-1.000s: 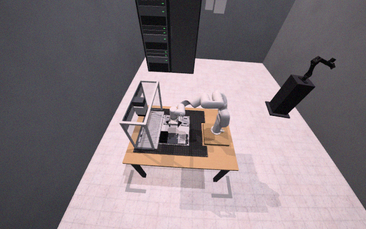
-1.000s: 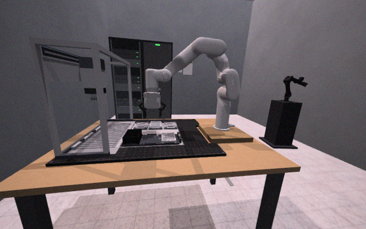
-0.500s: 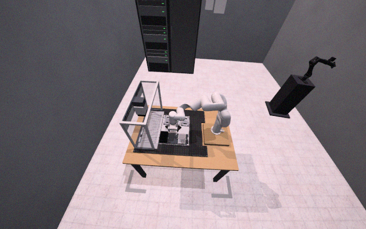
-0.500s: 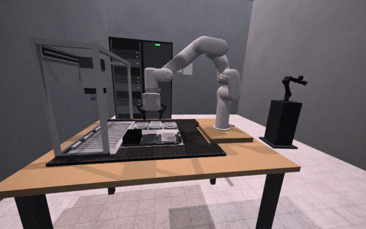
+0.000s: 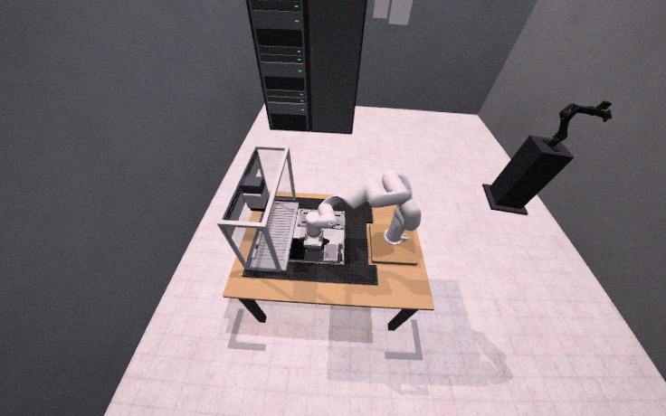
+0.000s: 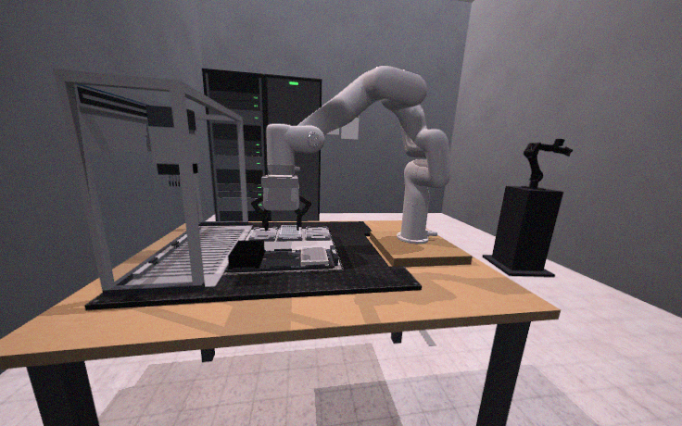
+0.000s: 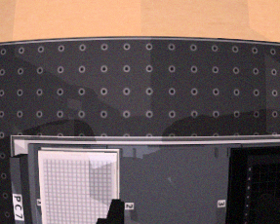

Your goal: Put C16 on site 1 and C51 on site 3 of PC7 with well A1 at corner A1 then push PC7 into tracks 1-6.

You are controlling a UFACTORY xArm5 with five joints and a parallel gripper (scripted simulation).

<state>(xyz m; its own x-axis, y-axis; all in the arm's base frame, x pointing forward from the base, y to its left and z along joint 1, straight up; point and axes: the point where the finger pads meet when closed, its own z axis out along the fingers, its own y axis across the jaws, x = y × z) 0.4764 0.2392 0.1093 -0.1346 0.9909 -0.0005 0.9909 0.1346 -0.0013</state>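
Observation:
The carrier PC7 (image 7: 130, 197) lies on the apron in front of the rails (image 6: 190, 253). The white 384-well plate C16 (image 7: 77, 199) sits on its site next to the PC7 label. The middle site (image 7: 172, 193) is empty. The black deep-well block C51 (image 7: 257, 194) sits on the far site, nearest the rails. The carrier also shows in the exterior view (image 6: 283, 257). My gripper (image 6: 280, 214) is open and empty. It hangs above the carrier, over its empty middle site.
The instrument's grey frame (image 6: 148, 174) stands over the rails on the left of the black perforated mat (image 6: 334, 280). The arm's base stands on a raised wooden block (image 6: 418, 248). A server rack (image 6: 259, 143) stands behind the table.

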